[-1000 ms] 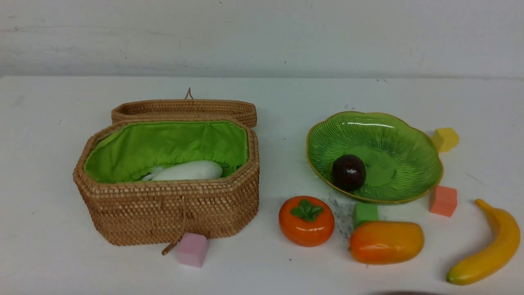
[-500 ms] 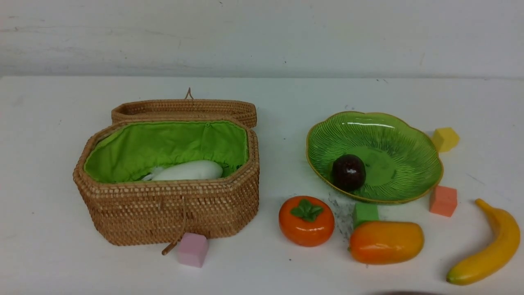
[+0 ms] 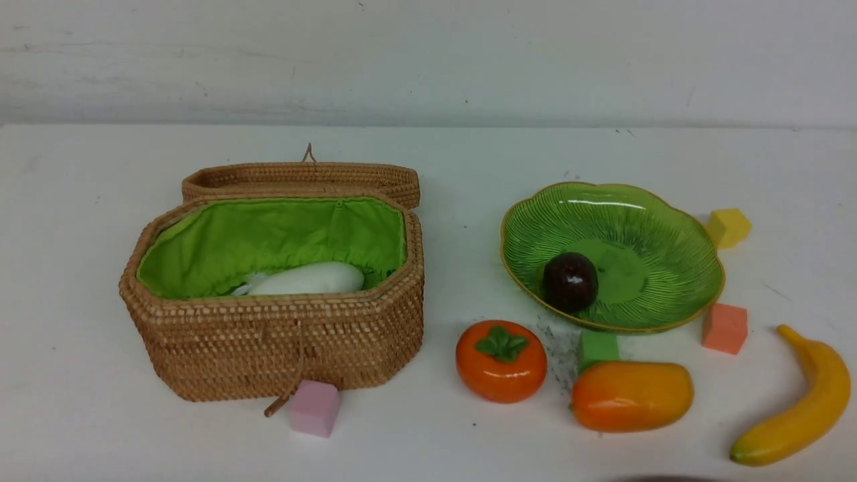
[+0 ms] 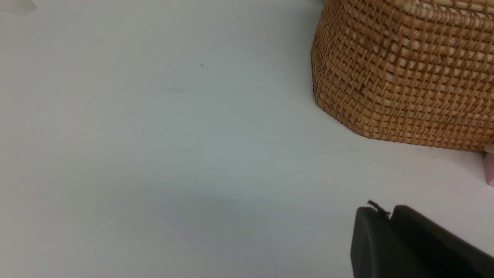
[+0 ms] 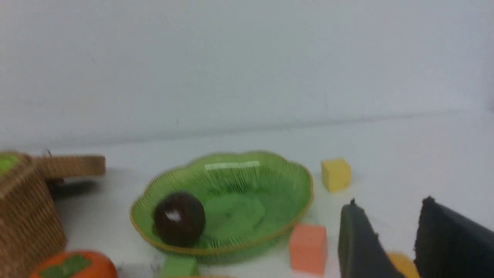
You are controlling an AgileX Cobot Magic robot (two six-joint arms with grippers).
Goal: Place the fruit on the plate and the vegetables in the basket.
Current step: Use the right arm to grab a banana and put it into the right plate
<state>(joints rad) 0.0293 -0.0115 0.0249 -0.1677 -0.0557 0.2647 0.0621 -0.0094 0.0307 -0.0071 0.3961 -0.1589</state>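
The open wicker basket holds the white radish. The green plate holds the dark mangosteen. The persimmon, mango and banana lie on the table in front of the plate. Carrot and eggplant are out of view. My left gripper is shut and empty, low over bare table beside the basket wall. My right gripper is open and empty, high and well short of the plate, with the banana on the table beyond its fingers.
Small cubes lie about: pink against the basket's front, green between plate and mango, orange and yellow right of the plate. The basket lid lies open behind it.
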